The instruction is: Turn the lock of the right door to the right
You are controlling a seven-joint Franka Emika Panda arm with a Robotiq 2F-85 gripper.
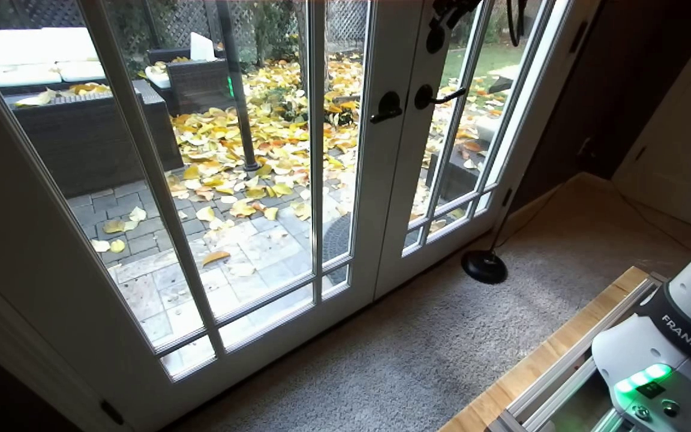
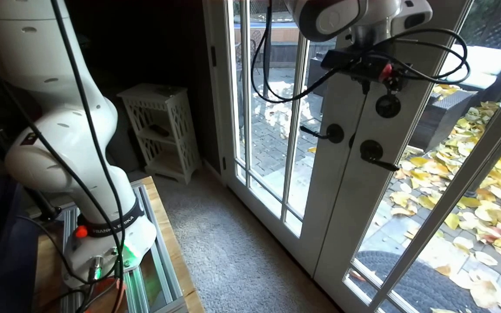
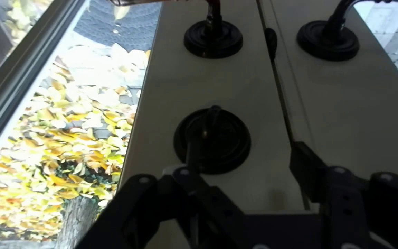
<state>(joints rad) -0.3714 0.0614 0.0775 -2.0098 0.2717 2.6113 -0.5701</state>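
Closest to us in the wrist view, the gripper (image 3: 248, 154) reaches in from the bottom edge, its two fingers (image 3: 308, 171) spread apart. Just past the fingertips we find the lock (image 3: 219, 138), a small dark thumb-turn on a round plate, set on the white frame of the right door (image 3: 216, 84). The finger at the left of this view hides part of that plate; the other stands in front of the seam along the door's edge. We cannot tell whether either finger touches the lock, and the thumb-turn is too dark to read its angle.

In both exterior views we see the lock above a dark lever handle (image 3: 213, 39) on the same door. Across the seam, the neighbouring door (image 3: 351, 103) carries a second lever (image 3: 328, 43) of its own. Beyond the glass we make out a ribbed grey mat (image 3: 133, 33), stone paving (image 1: 279, 252) and a scatter of yellow leaves (image 1: 213, 138). Farther off, in an exterior view, come dark wicker furniture (image 1: 81, 138), white cushions (image 1: 39, 45) and a lattice fence (image 1: 345, 24).
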